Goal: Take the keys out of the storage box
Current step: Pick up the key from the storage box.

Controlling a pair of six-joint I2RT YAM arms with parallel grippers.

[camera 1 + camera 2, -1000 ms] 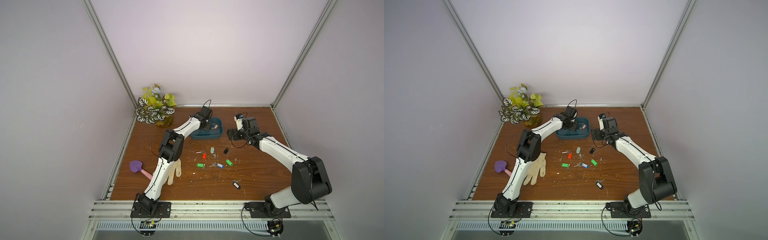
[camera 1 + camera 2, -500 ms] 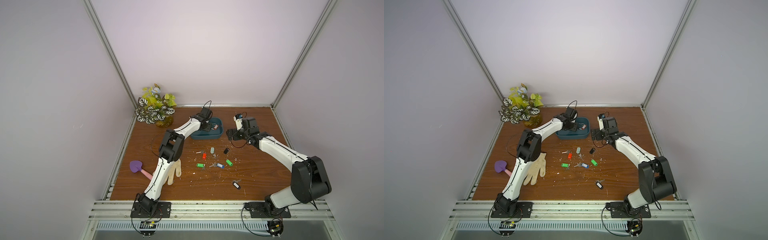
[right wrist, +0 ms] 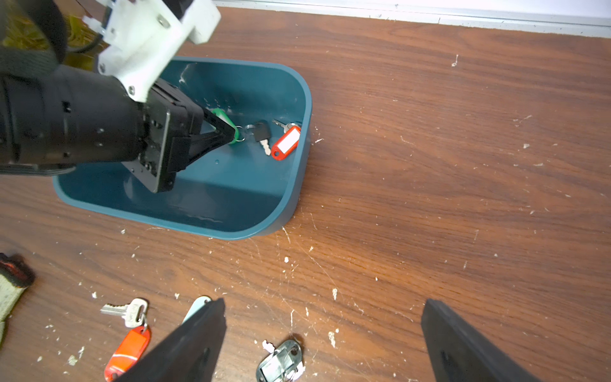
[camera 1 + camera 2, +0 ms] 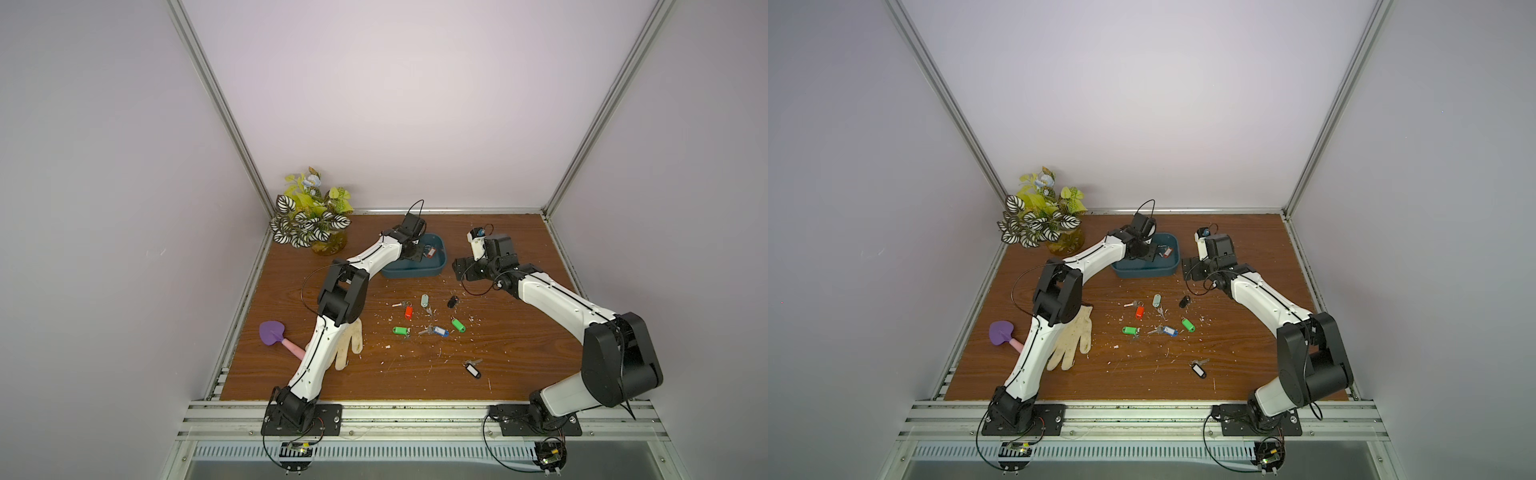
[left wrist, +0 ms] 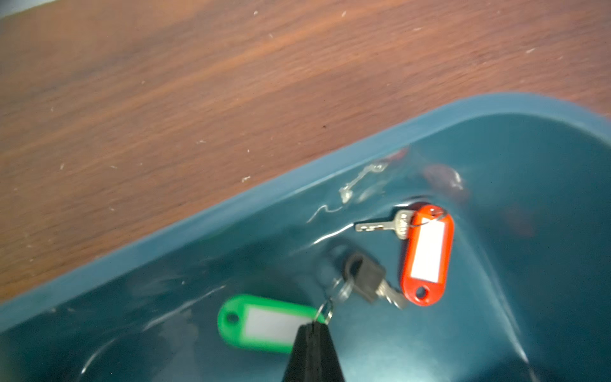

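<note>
My left fingers pinch the green-tagged metal key inside the teal plastic storage box; right fingers open beside it.

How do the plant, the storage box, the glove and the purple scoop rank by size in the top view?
1. plant
2. storage box and glove: close, and the left arm covers part of each, so unranked
3. purple scoop, clearly smallest

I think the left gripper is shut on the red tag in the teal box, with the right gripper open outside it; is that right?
Not quite: the left gripper is shut on the green tag, as the left wrist view shows; the rest holds.
</note>
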